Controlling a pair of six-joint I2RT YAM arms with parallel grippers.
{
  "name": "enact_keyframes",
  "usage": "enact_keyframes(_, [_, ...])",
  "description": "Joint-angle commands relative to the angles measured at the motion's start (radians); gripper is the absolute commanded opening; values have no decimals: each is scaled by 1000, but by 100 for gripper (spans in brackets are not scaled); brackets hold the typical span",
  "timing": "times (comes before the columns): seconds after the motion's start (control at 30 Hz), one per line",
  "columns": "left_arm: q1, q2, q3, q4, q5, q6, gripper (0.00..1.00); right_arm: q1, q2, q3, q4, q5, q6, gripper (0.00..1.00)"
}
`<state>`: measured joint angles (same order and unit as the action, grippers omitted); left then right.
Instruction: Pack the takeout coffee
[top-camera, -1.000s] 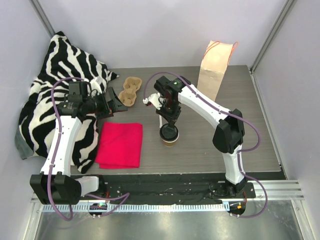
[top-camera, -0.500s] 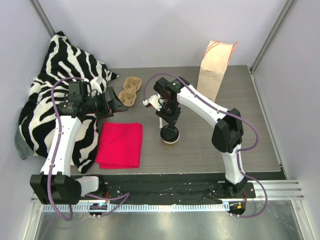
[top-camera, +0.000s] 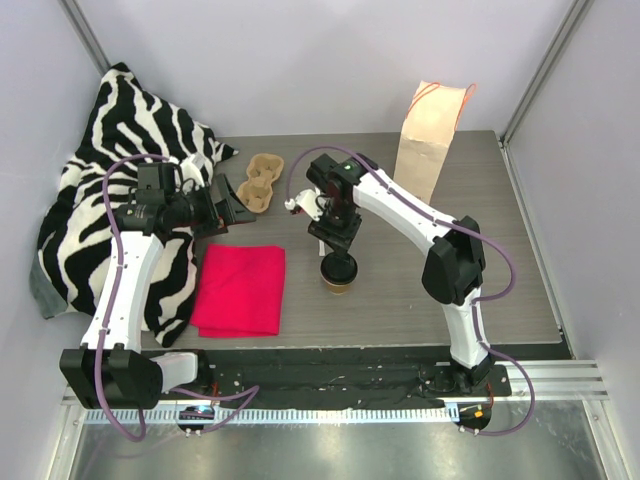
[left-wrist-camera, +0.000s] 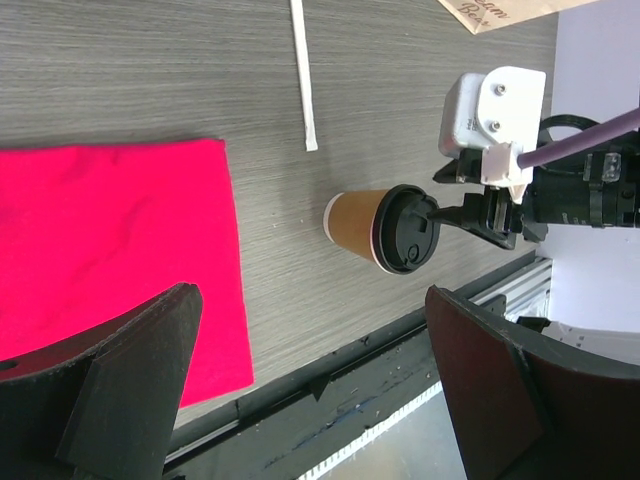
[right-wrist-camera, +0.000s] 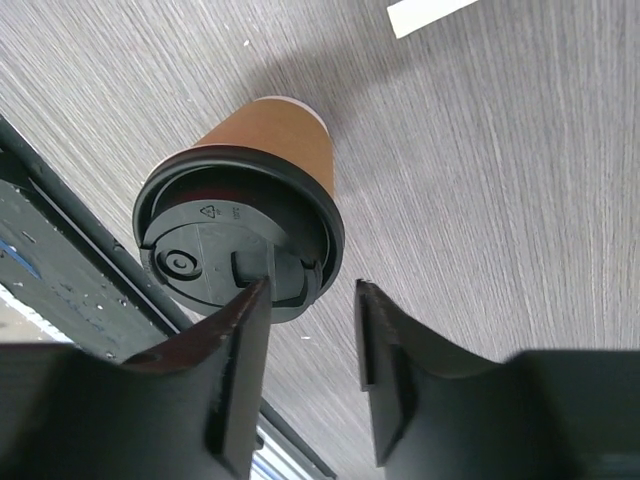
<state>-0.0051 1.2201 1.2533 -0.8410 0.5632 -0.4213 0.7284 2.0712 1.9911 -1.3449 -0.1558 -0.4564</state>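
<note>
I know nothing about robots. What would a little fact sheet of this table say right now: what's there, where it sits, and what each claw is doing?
coffee cup: brown paper, upright on the table, front middle
lid: black, on the cup
right gripper: at the cup's top, fingers slightly apart, one over the lid, one outside its rim
left gripper: wide open, holding nothing
pulp carrier: back left, no cup in it
paper bag: standing, back right
red cloth: flat, left of the cup
</note>
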Motion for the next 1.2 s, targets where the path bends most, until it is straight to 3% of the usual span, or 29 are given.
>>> enact_keyframes(0.0, [1, -14, 8, 63, 50, 15, 100, -6, -51, 60, -161, -10, -11, 52])
enact_keyframes(0.1, [1, -34, 3, 95, 86, 38, 100, -7, -79, 100, -161, -25, -19, 60])
enact_keyframes(0.23, [1, -74, 1, 147, 110, 55, 99, -59, -131, 147, -161, -89, -37, 63])
enact_keyframes(0.33, [1, -123, -18, 249, 64, 10, 100, -179, -163, 147, -143, -278, -18, 61])
enact_keyframes(0.37, [1, -129, -32, 279, 57, 4, 100, -208, -171, 137, -132, -400, -7, 59])
enact_keyframes(0.43, [1, -117, -29, 275, 53, -34, 100, -259, -168, 101, -122, -497, 8, 56])
enact_keyframes(0.53, [1, -58, -5, 250, 235, -33, 100, -308, -181, 3, -56, -651, 39, 44])
enact_keyframes(0.6, [-12, -56, -28, 266, 241, -53, 100, -322, -216, -107, 52, -739, 120, 36])
enact_keyframes(0.77, [-81, -145, -153, 375, 190, -100, 100, -316, -341, -357, 398, -798, 420, 22])
enact_keyframes(0.83, [-102, -148, -190, 379, 196, -115, 99, -308, -387, -463, 524, -785, 461, 17])
enact_keyframes(0.9, [-139, -146, -221, 404, 204, -137, 93, -293, -404, -541, 587, -771, 522, 11])
enact_keyframes(0.93, [-153, -146, -256, 420, 205, -151, 83, -287, -407, -564, 602, -765, 530, 9])
enact_keyframes(1.0, [-205, -139, -288, 479, 201, -200, 73, -276, -407, -625, 650, -757, 568, 2])
enact_keyframes(1.17, [-338, -55, -345, 594, 204, -272, 47, -265, -399, -748, 786, -752, 640, 1])
